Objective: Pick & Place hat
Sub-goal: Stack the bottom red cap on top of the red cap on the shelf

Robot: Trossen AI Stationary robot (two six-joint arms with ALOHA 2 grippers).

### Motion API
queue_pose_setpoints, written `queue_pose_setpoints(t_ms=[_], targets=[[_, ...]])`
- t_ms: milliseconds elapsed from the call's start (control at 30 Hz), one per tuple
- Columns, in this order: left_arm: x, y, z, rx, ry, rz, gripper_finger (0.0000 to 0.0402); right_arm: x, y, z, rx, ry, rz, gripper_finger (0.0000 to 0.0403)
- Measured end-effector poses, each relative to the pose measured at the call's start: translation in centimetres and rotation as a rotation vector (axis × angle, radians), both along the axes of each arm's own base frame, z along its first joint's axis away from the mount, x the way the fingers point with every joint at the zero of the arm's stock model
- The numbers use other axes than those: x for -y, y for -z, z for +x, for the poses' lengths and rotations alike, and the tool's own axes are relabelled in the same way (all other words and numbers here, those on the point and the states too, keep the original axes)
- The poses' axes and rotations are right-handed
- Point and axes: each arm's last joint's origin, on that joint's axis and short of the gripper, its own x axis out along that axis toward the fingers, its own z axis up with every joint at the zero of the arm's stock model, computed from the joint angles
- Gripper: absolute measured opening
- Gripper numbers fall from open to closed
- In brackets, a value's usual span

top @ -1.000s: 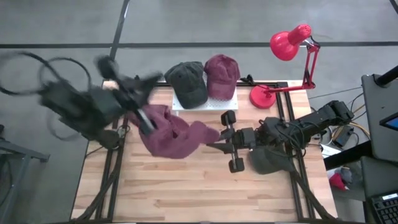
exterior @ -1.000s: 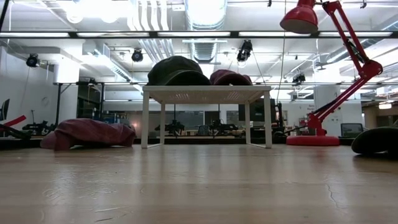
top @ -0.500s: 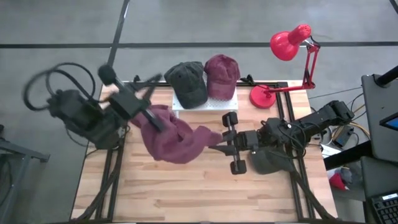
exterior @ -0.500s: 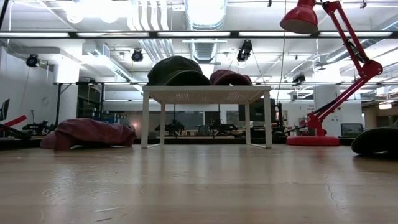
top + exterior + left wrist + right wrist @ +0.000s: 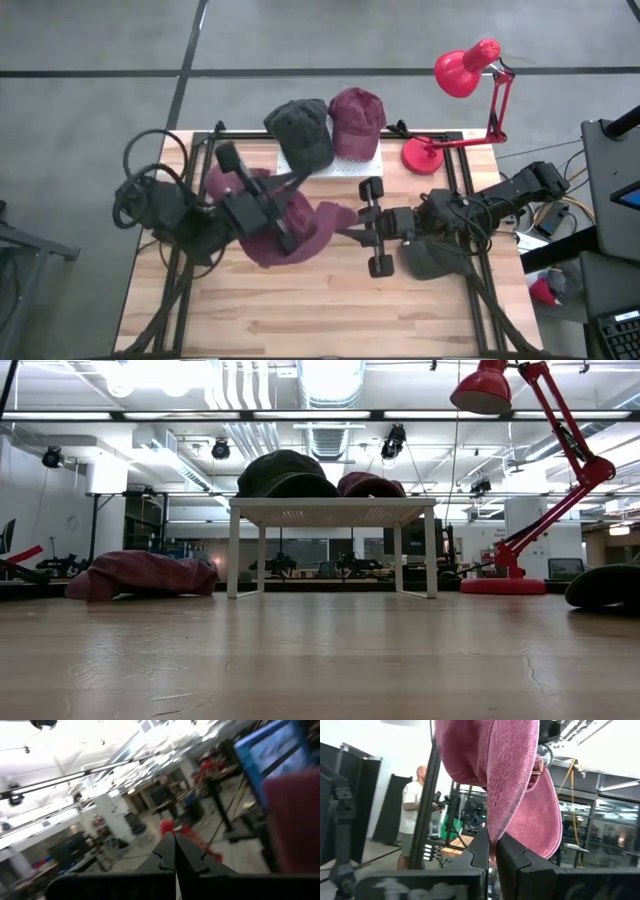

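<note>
Now that the left tool (image 5: 290, 243), clenched empty, has swung in over the maroon hat (image 5: 300, 222) mid-bench (image 5: 330, 310), you're on handover; right tool (image 5: 347, 235) stays pinched on its brim.

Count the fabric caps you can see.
5: a dark grey cap and maroon cap on the white stand, a maroon cap held over mid-table, another maroon cap on the table at the left, a dark cap at the table's right edge.
</note>
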Motion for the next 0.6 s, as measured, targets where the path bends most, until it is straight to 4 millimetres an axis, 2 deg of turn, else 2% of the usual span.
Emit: queue_pose_setpoints(t_ms=[200, 333, 600], targets=[[0.6, -0.4, 0.7, 0.09, 0.112, -0.049, 0.0, 0.2, -0.2, -0.1, 0.021, 0.054, -0.001, 0.0011], [0.7, -0.9, 0.6, 0.121, 0.196, -0.018, 0.0, 0.2, -0.2, -0.1, 0.02, 0.075, 0.003, 0.0011], [-0.9, -3.1, -1.8, 0.096, 0.08, 0.097, 0.0, -0.2, -0.4, -0.3, 0.036, 0.057, 0.013, 0.0011]])
